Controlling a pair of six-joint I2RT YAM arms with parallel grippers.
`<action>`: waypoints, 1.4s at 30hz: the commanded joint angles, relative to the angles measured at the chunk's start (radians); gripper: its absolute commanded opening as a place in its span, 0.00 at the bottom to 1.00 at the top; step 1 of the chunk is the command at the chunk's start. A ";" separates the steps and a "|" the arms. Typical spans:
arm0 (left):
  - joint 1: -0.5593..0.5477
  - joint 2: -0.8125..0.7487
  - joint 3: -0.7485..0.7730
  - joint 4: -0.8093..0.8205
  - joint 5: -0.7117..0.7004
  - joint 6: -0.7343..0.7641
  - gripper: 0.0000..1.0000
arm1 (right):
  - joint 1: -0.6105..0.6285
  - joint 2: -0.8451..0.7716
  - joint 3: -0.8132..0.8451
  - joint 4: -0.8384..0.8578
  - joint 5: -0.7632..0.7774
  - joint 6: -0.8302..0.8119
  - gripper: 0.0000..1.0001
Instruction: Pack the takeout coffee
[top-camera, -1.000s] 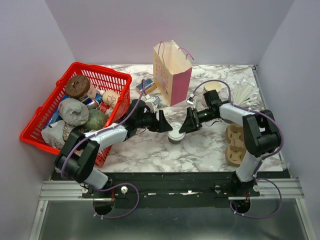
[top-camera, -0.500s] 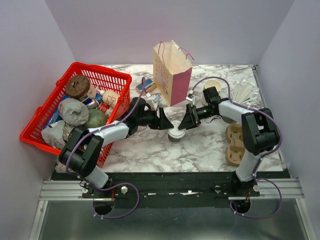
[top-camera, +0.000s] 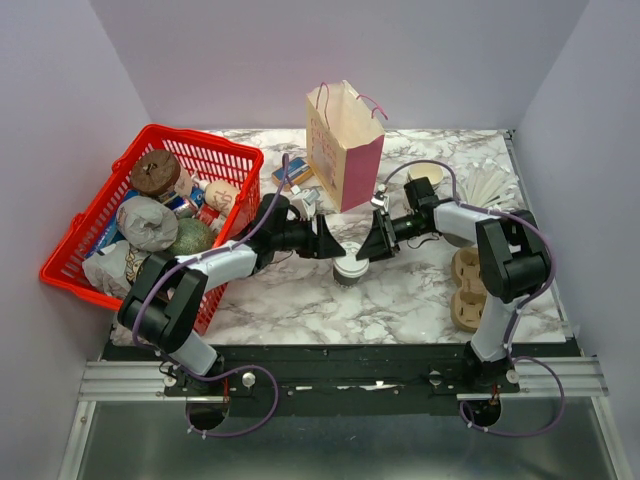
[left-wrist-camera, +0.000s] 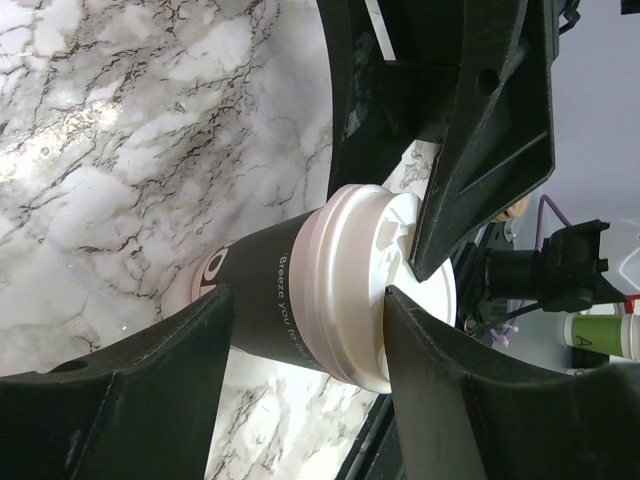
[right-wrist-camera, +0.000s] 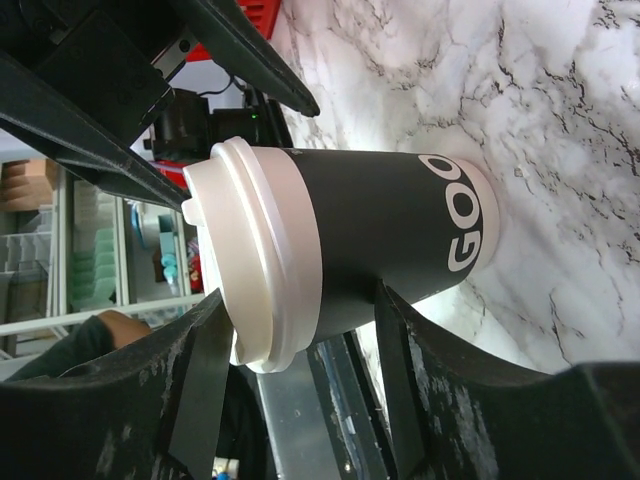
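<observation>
Takeout coffee (top-camera: 351, 266), lidded, stands on table (top-camera: 400, 300) outside paper bag (top-camera: 345, 155).

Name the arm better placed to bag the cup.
Right, narrowly. Left pincer and right pincer meet the cup alike. But the left arm lies along the basket, small boxes between it and the bag; the right arm's way looks freer.

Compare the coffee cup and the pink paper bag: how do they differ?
The coffee cup is dark with a white lid; the paper bag is pink and cream. The cup is lidded; the bag gapes open. The cup is much shorter than the bag. Both stand upright on the table.
</observation>
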 joint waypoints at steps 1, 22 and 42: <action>0.015 0.021 -0.036 0.012 0.009 -0.001 0.67 | 0.006 0.027 -0.039 0.064 -0.019 0.054 0.61; 0.044 0.107 -0.122 0.265 0.153 0.009 0.64 | 0.057 -0.099 -0.093 0.085 0.000 -0.219 0.87; 0.053 0.110 -0.120 0.193 0.121 0.054 0.64 | 0.120 -0.066 -0.113 0.088 0.179 -0.233 0.91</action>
